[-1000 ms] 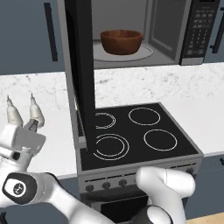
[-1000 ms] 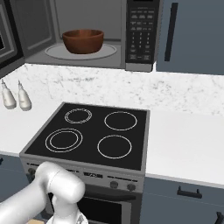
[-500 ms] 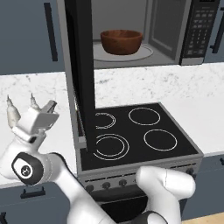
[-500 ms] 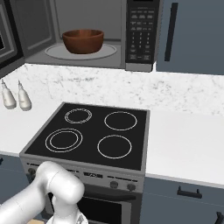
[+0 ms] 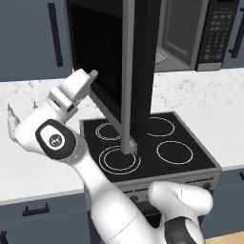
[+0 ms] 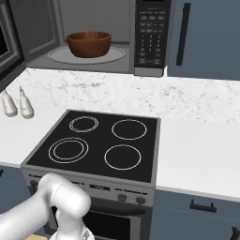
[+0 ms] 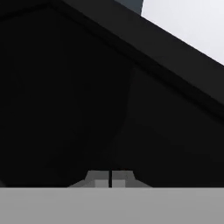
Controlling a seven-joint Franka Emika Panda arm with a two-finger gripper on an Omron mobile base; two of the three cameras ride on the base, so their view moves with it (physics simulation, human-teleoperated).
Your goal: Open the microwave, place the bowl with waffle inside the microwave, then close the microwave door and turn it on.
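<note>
The end effector (image 5: 90,76) has risen from the table to press, fingers together, against the wide black-glass microwave door (image 5: 112,62), now swung partway shut from fully open.

the microwave door (image 5: 112,71) stands swung out over the stove (image 6: 96,145), blocking passage across the burners at 9 o'clock in the right base view. the gripper (image 7: 110,178), fingertips together, sits right against the door's black glass. the microwave (image 6: 93,37) cavity is open, its floor taken by the bowl (image 6: 89,43). two white bottles (image 6: 16,105) stand on the counter at 9 o'clock of the stove.
</note>
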